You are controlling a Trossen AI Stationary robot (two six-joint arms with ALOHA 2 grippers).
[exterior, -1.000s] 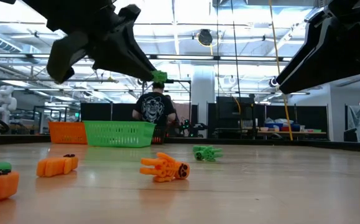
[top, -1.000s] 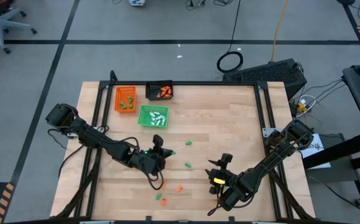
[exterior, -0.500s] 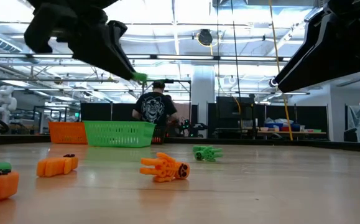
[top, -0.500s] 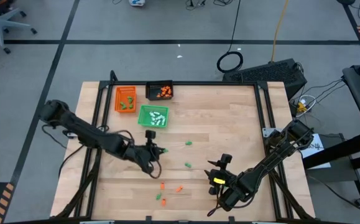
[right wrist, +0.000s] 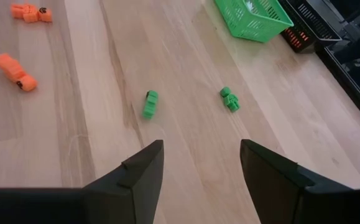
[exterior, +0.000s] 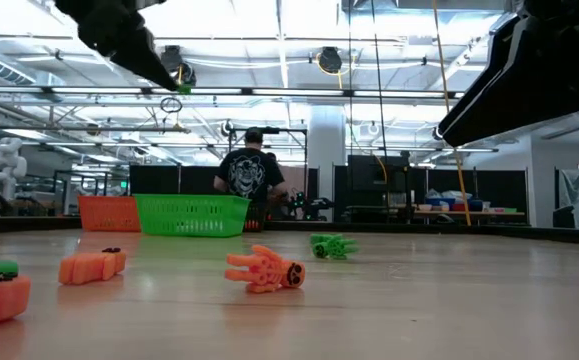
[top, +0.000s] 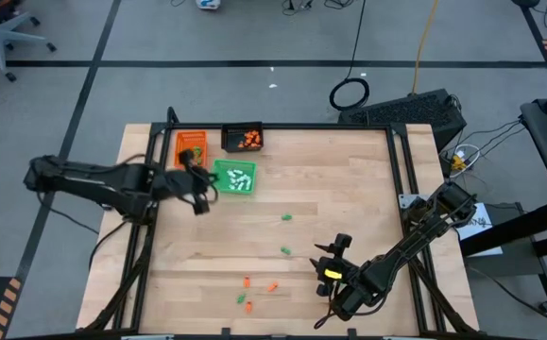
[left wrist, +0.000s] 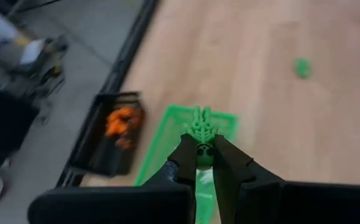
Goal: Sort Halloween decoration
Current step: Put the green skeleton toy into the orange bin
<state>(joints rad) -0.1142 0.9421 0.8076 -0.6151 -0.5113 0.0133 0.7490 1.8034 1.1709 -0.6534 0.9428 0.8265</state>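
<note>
A green piece (left wrist: pixel 200 138) was pinched in the left pincer (left wrist: pixel 199 163), held above the green tray (top: pixel 233 178), just beside the orange tray (top: pixel 190 149). The right pincer (right wrist: pixel 201 163) was spread, idle above the surface (top: pixel 349 189).

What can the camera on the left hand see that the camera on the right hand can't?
Only the left wrist view shows the left hand shut on a green piece, carried above the green tray.

Only the right wrist view shows the right hand open and empty over the table, with two green pieces and orange pieces lying loose on it.

Both show the green tray and the black tray holding orange pieces.
</note>
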